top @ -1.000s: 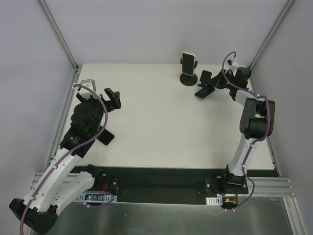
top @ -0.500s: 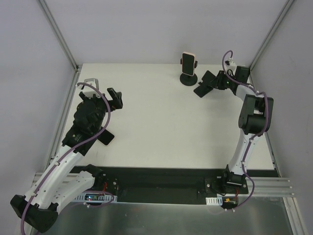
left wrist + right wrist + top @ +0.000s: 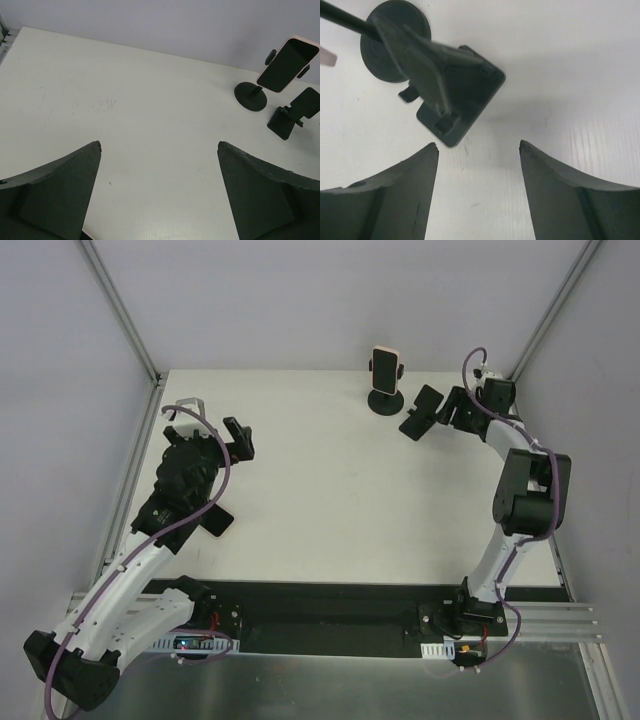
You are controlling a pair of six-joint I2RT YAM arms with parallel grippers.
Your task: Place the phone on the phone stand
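**Pink-edged phone (image 3: 386, 363) sitting in its stand (image 3: 385, 402) at the far side of the table (image 3: 330, 500)**

Pink trim is showing round the phone's dark screen. It is leaning back a little in the cradle, with a small black clip hugging each long side. The stand's round black foot is resting flat on the white table, close to the back wall and right of centre.

Just beside that foot, on its right, a black folding stand is standing, and beyond that the right gripper (image 3: 420, 412) is hanging low with its two black fingers apart and nothing between them. It is not touching the stand or the phone. From its own camera the folding stand and the round foot behind it are filling the upper left, and only bare table is lying in the gap between the fingers.

Well apart from all this, over the left half of the table, the left gripper (image 3: 225, 480) is standing spread wide and carrying nothing. Looking along it, the phone and the stand are showing small at the far right. Purple cable (image 3: 190, 515) is looping along the left arm.
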